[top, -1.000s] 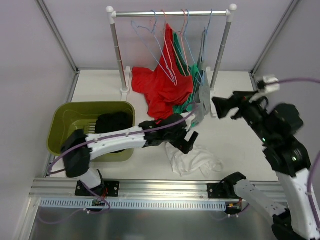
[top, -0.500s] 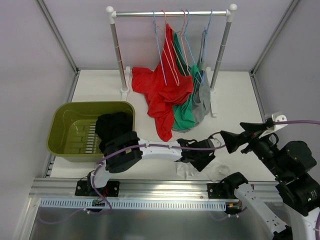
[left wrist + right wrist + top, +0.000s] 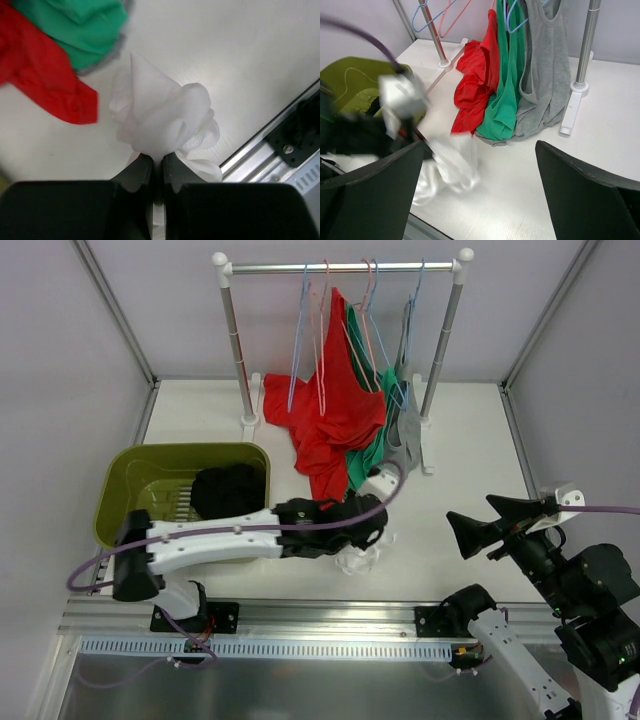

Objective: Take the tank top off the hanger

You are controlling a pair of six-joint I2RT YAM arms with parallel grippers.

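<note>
From above, the rack (image 3: 340, 267) stands at 12 o'clock with wire hangers (image 3: 322, 335) on its bar. A red top (image 3: 325, 425), a green top (image 3: 365, 465) and a grey tank top (image 3: 405, 435) hang there, their hems pooling on the table (image 3: 470, 430). The left gripper (image 3: 362, 530) sits just past centre towards 6 o'clock, holding a bunched white garment (image 3: 358, 560) above the table. A green bin (image 3: 125, 465) at 9 o'clock holds a black garment (image 3: 228, 490). The right gripper (image 3: 468, 506) hangs at 4 o'clock, spread wide and holding nothing.

The left wrist camera shows what the arm hides from above. The left gripper (image 3: 156, 161) has its fingers (image 3: 140, 175) pressed together at 6 o'clock. They pinch a fold of the white garment (image 3: 165, 117), which rises in a peak. The red top (image 3: 50, 85) and green top (image 3: 85, 30) lie at 10 to 11 o'clock, and a metal rail (image 3: 295, 150) at 4 o'clock.

The right wrist camera alone shows the grey tank top (image 3: 545, 75) clearly, with neckline and straps on a hanger at 1 o'clock. It hangs beside the green top (image 3: 507, 85) and red top (image 3: 477, 75). The right gripper (image 3: 480, 143) has its fingers (image 3: 590, 195) far apart. The white garment (image 3: 452, 162) lies at 7 o'clock.
</note>
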